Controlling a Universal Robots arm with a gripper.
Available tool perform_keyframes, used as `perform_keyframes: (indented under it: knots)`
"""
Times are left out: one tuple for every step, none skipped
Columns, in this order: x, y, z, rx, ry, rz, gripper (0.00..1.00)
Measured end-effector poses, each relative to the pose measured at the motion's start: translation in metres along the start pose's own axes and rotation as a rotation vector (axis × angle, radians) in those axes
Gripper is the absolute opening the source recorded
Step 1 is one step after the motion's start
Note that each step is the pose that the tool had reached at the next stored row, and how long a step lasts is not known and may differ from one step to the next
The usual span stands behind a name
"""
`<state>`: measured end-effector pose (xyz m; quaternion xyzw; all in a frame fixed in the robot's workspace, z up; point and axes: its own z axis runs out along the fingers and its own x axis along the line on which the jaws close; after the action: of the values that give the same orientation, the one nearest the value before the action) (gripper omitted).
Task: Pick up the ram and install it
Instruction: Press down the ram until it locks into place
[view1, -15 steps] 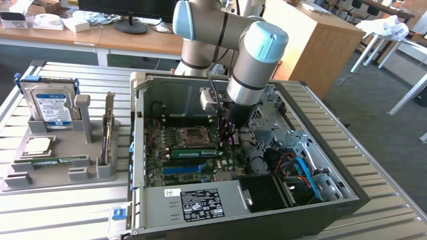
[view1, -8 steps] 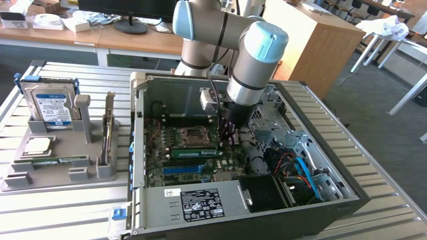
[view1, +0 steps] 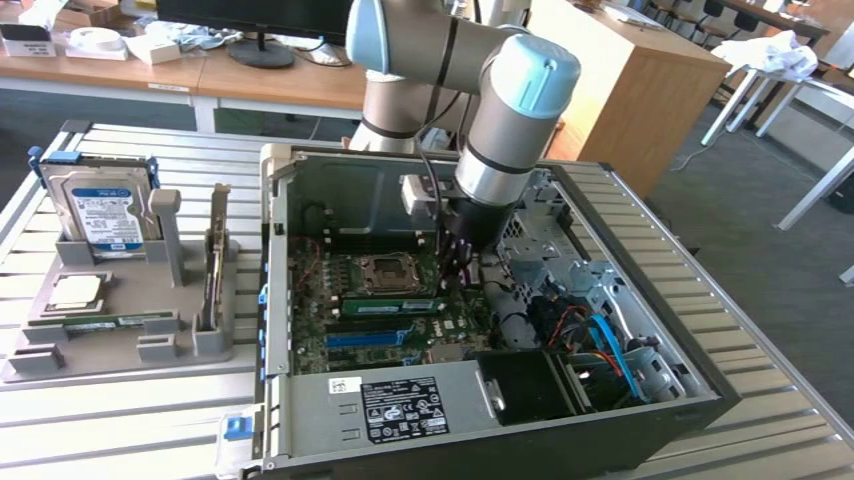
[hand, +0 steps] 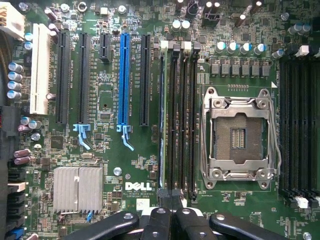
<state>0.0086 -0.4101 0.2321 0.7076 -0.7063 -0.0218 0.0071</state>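
The ram (hand: 162, 115) is a thin green stick that stands on edge in the outermost of several black memory slots, beside the empty processor socket (hand: 239, 132). In the exterior view the ram (view1: 387, 304) lies as a green strip across the motherboard inside the open computer case (view1: 400, 410). My gripper (hand: 168, 196) is shut, its black fingertips together right over one end of the ram. Whether they press on it I cannot tell. In the exterior view the gripper (view1: 461, 272) reaches down into the case at the ram's end on that view's right.
A grey holder (view1: 120, 345) on the exterior view's left carries a hard drive (view1: 100, 205), a square processor chip (view1: 76, 292) and an upright card (view1: 216, 265). Inside the case lie a blue expansion slot (hand: 123, 80), a silver heatsink (hand: 77, 187) and cables (view1: 601, 335).
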Motion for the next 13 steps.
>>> perform_keyframes:
  knots:
    - [0.0, 0.0, -0.0012, 0.0, 0.0, 0.0, 0.1]
    - [0.0, 0.0001, -0.0025, -0.0001, -0.0001, 0.0, 0.1]
    - [0.0, 0.0001, -0.004, 0.0, -0.0001, 0.0, 0.1]
    - [0.0, 0.0002, -0.0056, -0.0001, -0.0001, 0.0, 0.1]
    - [0.0, 0.0003, -0.0073, -0.0001, -0.0001, 0.0, 0.1]
    - [0.0, 0.0003, -0.0089, 0.0, -0.0001, 0.0, 0.1]
    - [0.0, 0.0004, -0.0108, -0.0001, 0.0, 0.0, 0.1]
    - [0.0, 0.0005, -0.0127, -0.0001, -0.0001, 0.0, 0.1]
    - [0.0, 0.0006, -0.0147, -0.0001, -0.0001, 0.0, 0.1]
    - [0.0, 0.0007, -0.0168, -0.0001, 0.0, 0.0, 0.1]
    - [0.0, 0.0008, -0.0191, -0.0001, -0.0001, 0.0, 0.1]
    - [0.0, 0.0009, -0.0214, -0.0001, 0.0001, 0.0, 0.1]
    - [0.0, 0.0009, -0.0234, -0.0001, 0.0, 0.0, 0.1]
